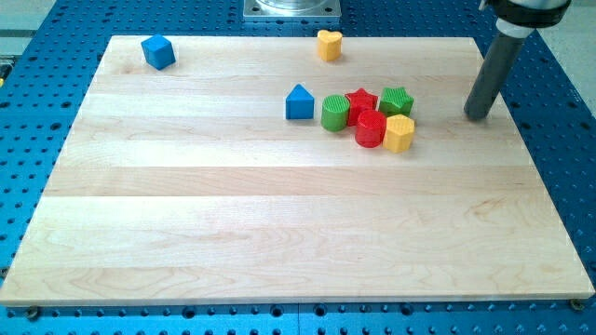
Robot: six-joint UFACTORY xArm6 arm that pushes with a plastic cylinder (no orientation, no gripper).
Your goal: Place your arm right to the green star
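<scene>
The green star [397, 100] sits on the wooden board [279, 214] at the upper right of a tight cluster. Next to it are a red star [361, 100], a green cylinder [335, 113], a red cylinder [370, 129] and a yellow hexagonal block [399, 134]. My rod comes down from the view's top right, and my tip [477, 116] rests on the board to the right of the green star, with a clear gap between them. The tip touches no block.
A blue triangular block [299, 103] stands just left of the cluster. A blue cube [158, 52] lies near the board's top left. A yellow heart [329, 45] lies at the top edge. The board's right edge runs close to my tip.
</scene>
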